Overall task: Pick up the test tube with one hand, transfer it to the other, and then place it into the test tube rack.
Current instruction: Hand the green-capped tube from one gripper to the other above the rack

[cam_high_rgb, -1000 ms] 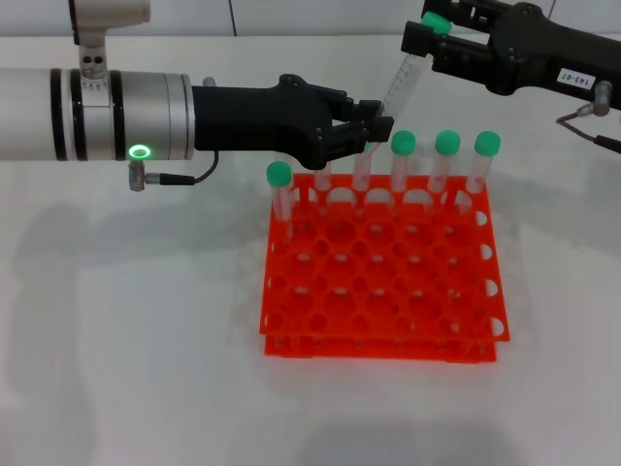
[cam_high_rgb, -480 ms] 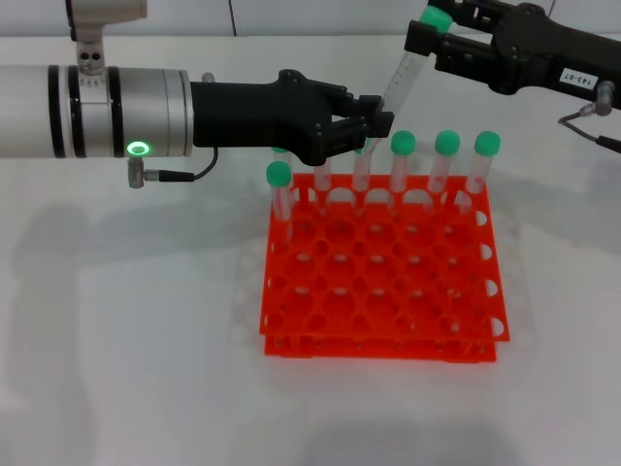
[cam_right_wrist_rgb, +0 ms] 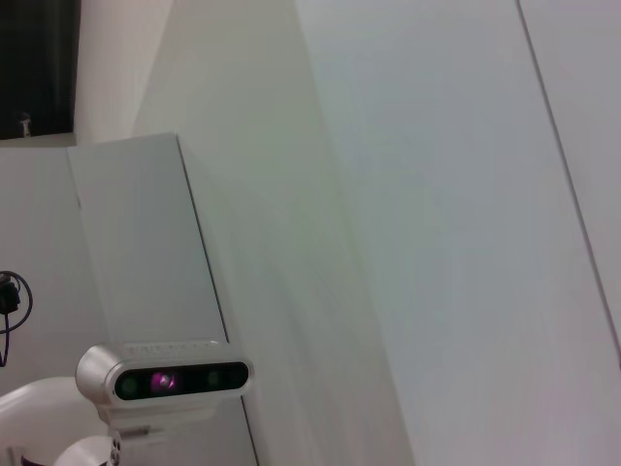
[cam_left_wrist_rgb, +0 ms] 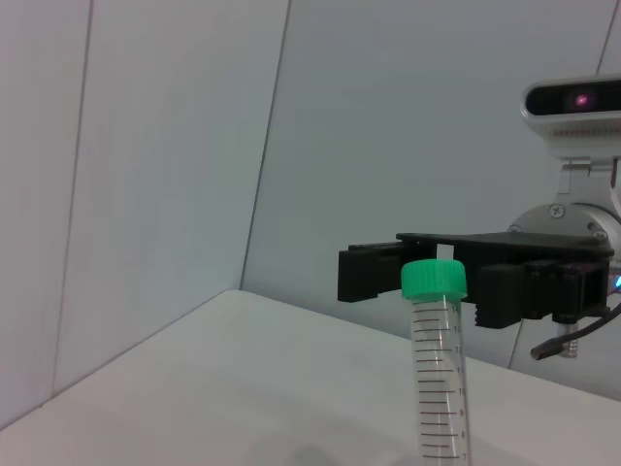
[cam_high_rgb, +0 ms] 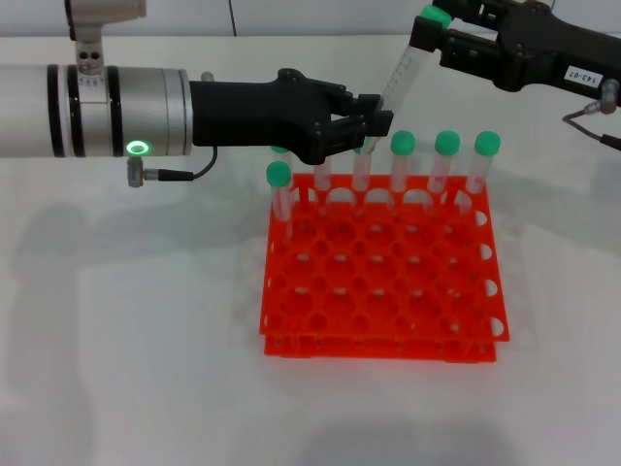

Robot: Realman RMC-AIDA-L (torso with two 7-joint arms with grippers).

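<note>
Left hand (cam_high_rgb: 374, 121): black, on a silver wrist with a green ring, reaching in from the left above the far edge of the rack; fingers closed on the lower end of the test tube (cam_high_rgb: 402, 80). Test tube: clear, green cap, held in the air above the rack's far row, long axis tilted, pointed tip low and left in the left hand, cap high and right at the right hand. Test tube rack (cam_high_rgb: 383, 291): orange-red, two tiers, on the white table (cam_high_rgb: 126, 320); six other capped tubes (cam_high_rgb: 446, 160) stand in its far row and one at the left end of the next row, the rest of the nearer rows open. Right hand (cam_high_rgb: 437, 34): black, white number label, entering from the far right; its fingers sit around the cap end, and the left wrist view shows the cap in front of them with a gap visible, so whether it grips cannot be told. Judgement: handover in progress; both hands are at the tube, the right at the cap end, and the coming move turns on that hand clamping before the left lets go
</note>
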